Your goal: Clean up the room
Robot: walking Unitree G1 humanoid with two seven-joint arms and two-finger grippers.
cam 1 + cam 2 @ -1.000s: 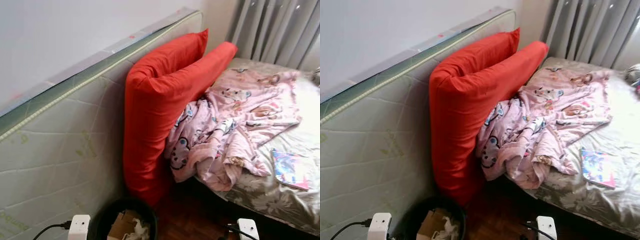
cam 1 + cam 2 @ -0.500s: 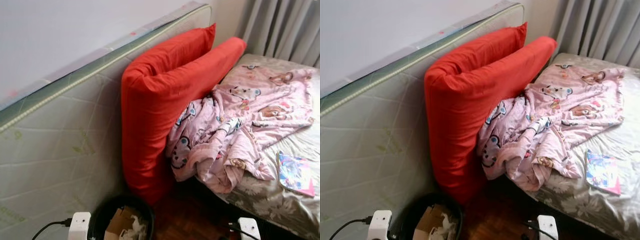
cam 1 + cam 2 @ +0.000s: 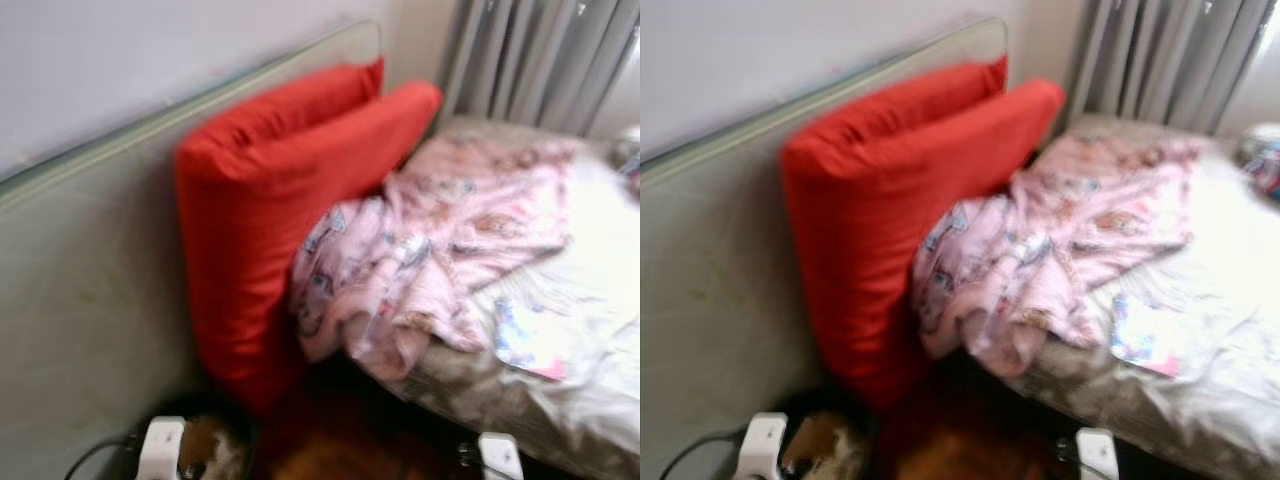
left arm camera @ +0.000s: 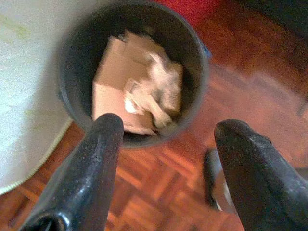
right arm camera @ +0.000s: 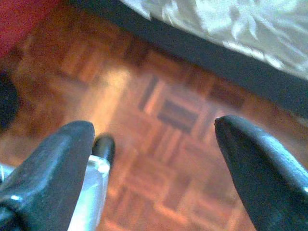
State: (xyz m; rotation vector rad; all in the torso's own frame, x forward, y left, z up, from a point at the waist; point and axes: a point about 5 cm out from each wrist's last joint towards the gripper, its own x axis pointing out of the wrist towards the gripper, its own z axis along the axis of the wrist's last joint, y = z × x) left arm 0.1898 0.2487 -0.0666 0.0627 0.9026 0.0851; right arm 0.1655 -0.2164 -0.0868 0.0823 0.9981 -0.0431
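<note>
Head views are blurring, so the robot is likely walking or turning. Both arms are hanging low and idle, nothing in hand. The left gripper [image 4: 163, 178] is spread wide and empty, fingers [image 4: 84, 178] pointing down over the black waste bin [image 4: 72, 96]. The right gripper [image 5: 154, 173] is likewise gaping and empty, aiming at bare parquet floor [image 5: 168, 115] near the bed's edge.

Why things are sitting as they are: a spare mattress [image 3: 90, 290] is standing on its long edge against the wall, probably stored there. One folded red cushion is leaning upright against it, wedged between the mattress and the bed [image 3: 590, 400], which is propping it up. A pink printed blanket [image 3: 430, 250] is lying crumpled on the bed, one end bunching against the cushion and a fold drooping over the bed's near edge; it looks tossed, not laid. A colourful booklet [image 3: 530, 340] is lying flat on the sheet just beside the blanket.

Containers: the bin is standing on the floor, near the mattress and just below the cushion. Inside, a crushed cardboard box [image 4: 115, 91] and crumpled pale paper [image 4: 161, 86] are filling it partway.

Judging the task: the loose blanket and booklet are the likely cleanup targets, both untouched on the bed.
</note>
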